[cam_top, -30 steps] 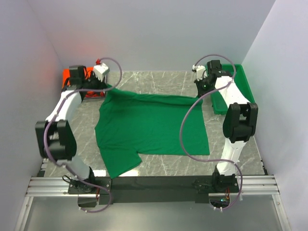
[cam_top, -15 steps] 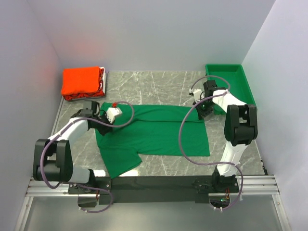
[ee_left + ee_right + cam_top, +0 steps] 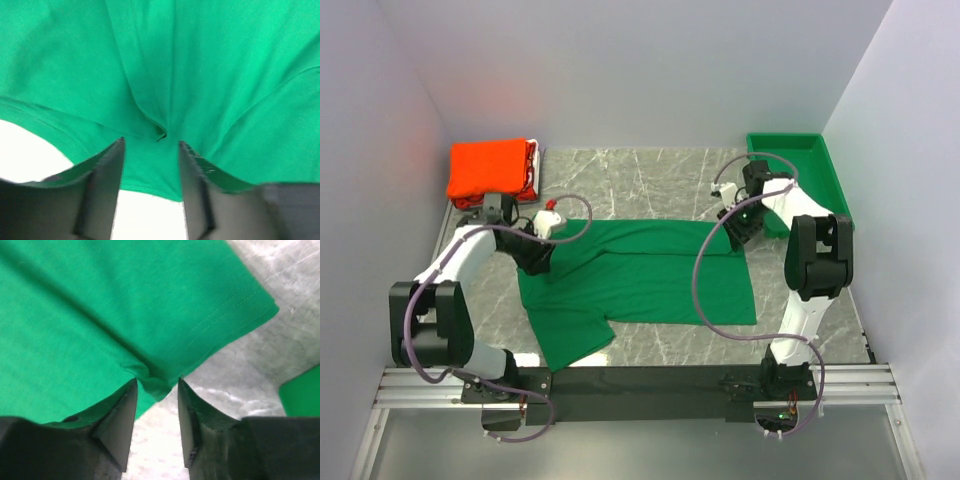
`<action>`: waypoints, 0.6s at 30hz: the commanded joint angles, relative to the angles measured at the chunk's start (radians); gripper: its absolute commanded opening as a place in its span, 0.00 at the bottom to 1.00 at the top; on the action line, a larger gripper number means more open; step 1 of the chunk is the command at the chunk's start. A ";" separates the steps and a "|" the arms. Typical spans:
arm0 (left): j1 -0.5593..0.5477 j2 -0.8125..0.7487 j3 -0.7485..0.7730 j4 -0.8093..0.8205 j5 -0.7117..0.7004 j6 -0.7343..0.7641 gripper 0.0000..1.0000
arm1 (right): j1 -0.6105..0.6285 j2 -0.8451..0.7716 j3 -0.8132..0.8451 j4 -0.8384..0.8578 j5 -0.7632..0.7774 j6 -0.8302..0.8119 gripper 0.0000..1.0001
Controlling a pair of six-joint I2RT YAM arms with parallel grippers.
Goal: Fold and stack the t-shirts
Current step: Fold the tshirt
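Note:
The dark green t-shirt (image 3: pixel 640 275) lies flat on the marble table, its far part folded over toward me. My left gripper (image 3: pixel 535 258) sits over the shirt's left end. In the left wrist view this gripper (image 3: pixel 150 142) is open, with a small pinched crease (image 3: pixel 161 133) of green cloth just ahead of the tips. My right gripper (image 3: pixel 739 238) is at the fold's right end. In the right wrist view it (image 3: pixel 156 382) is also open, and a puckered corner of cloth (image 3: pixel 152 385) lies loose between its tips. Folded orange-red t-shirts (image 3: pixel 490 170) are stacked at the back left.
A rigid green tray (image 3: pixel 820 175) stands at the back right, close behind the right arm. Grey walls close in the left, right and back. Bare marble (image 3: pixel 640 175) shows between the stack and the tray, and in front of the shirt.
Both grippers carried the shirt's far edge from the back toward me, folding it over. Since half a second ago both have opened and let the cloth go.

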 commanded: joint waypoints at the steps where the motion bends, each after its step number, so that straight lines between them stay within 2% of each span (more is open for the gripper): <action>1: 0.002 -0.039 0.132 -0.130 0.132 0.054 0.54 | 0.004 -0.065 0.123 -0.130 -0.053 -0.043 0.46; 2: 0.002 -0.013 0.150 -0.104 0.158 0.028 0.59 | 0.004 -0.057 0.152 -0.168 -0.081 -0.037 0.47; 5: -0.031 0.080 0.218 -0.047 0.175 -0.109 0.60 | 0.004 -0.002 0.250 -0.195 -0.125 0.024 0.46; 10: -0.071 0.255 0.328 0.065 0.197 -0.317 0.62 | 0.005 0.136 0.387 -0.178 -0.121 0.180 0.33; 12: -0.084 0.326 0.357 0.076 0.203 -0.344 0.62 | 0.007 0.174 0.421 -0.167 -0.113 0.210 0.28; 18: -0.105 0.455 0.436 0.096 0.209 -0.387 0.63 | 0.024 0.213 0.434 -0.140 -0.081 0.225 0.25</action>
